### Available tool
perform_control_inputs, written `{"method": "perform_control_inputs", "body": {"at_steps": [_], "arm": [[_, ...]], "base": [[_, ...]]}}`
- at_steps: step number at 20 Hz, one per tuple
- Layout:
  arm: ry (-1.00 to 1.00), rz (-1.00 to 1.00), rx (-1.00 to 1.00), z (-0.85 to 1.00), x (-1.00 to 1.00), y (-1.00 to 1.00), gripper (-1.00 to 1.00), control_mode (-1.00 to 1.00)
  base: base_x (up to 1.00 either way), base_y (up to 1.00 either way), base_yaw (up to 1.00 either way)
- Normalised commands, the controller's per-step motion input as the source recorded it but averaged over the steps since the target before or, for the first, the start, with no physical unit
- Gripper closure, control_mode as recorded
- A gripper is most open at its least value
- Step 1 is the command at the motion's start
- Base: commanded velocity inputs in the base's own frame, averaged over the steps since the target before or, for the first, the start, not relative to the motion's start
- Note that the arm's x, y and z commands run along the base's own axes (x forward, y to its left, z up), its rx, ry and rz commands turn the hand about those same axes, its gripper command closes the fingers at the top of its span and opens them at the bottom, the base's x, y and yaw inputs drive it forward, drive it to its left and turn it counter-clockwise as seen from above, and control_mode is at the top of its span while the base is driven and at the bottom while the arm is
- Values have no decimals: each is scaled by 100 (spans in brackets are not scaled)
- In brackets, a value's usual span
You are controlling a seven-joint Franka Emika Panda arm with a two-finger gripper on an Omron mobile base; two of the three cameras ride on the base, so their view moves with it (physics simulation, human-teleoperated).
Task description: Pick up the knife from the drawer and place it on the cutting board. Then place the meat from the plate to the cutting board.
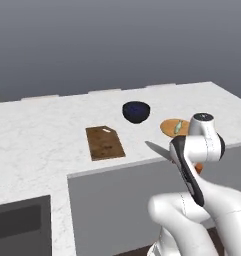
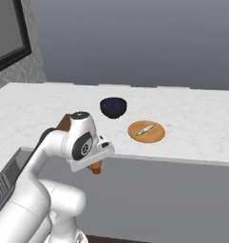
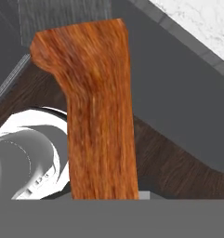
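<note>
In the left base view the white arm rises from the lower right of the frame, and its hand sits at the right of centre, in front of the counter edge. A silver blade sticks out to the left of the hand, so the knife (image 1: 159, 151) is held in the air just before the counter (image 1: 37, 135) edge, with a bit of its orange handle showing below the wrist. In the hand view the orange-brown wooden handle (image 3: 97, 107) stands up through the middle of the frame, very close to the camera. The gripper (image 1: 192, 167) seems to pinch the knife by this handle, but the fingertips themselves are hidden, so I cannot tell exactly how the jaws stand. The cutting board (image 1: 105, 142) lies flat on the white marble counter, left of centre in the left base view, with a small pale mark near its upper corner. The knife blade is to the right of the board and apart from it. The orange plate (image 2: 146, 132) lies near the middle of the right base view, close to the counter's front edge, and the slim pale meat (image 2: 146, 129) lies across it. The dark bowl (image 2: 113, 107) stands up and to the left of the plate, near it but not touching.
</note>
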Motion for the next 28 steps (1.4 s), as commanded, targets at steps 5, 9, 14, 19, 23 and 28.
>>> {"method": "perform_control_inputs", "body": {"at_steps": [5,9,14,19,23,28], "arm": [[0,0,0,0,0,0,100,100],[0,0,0,0,0,0,100,100],[0,0,0,0,0,0,100,100],[0,-12,0,18,35,82,100,-100],[2,-17,1,32,53,100,100,-100],[13,-16,1,30,75,99,100,-100]], "base": [[29,0,0],[70,0,0],[55,6,0],[0,0,0],[0,0,0],[0,0,0]]}}
